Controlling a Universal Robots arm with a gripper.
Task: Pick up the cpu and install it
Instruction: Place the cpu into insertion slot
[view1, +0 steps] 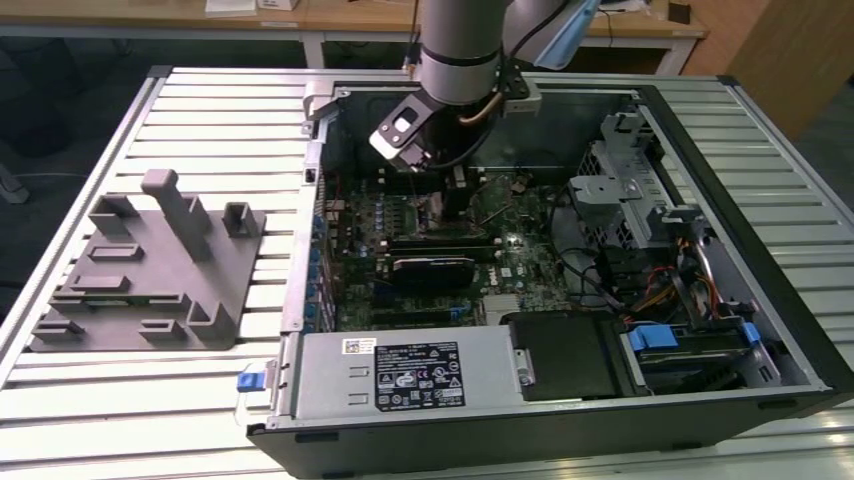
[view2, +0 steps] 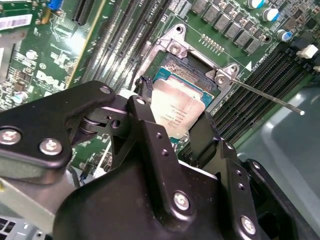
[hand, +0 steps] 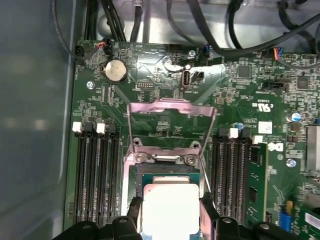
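Observation:
The cpu (view2: 182, 100) (hand: 167, 195), a flat square chip with a pale silvery top, sits between my gripper's two black fingers (view2: 145, 107). My gripper (view2: 172, 114) (hand: 170, 210) is shut on its two opposite edges. It hangs just over the open motherboard socket (view2: 192, 65) (hand: 162, 167). The socket's metal load plate (hand: 170, 107) stands raised, and its thin lever (view2: 265, 95) sticks out to one side. In the exterior view my gripper (view1: 445, 185) reaches down into the open computer case (view1: 747, 200), above the green motherboard (view1: 521, 215).
Rows of black memory slots (hand: 95, 175) (hand: 231, 170) flank the socket. A drive cage (view1: 627, 180) and cables fill the case at the exterior view's right; a power supply (view1: 400, 375) lies at the front. A grey moulded fixture (view1: 147, 265) rests on the slatted table (view1: 80, 400).

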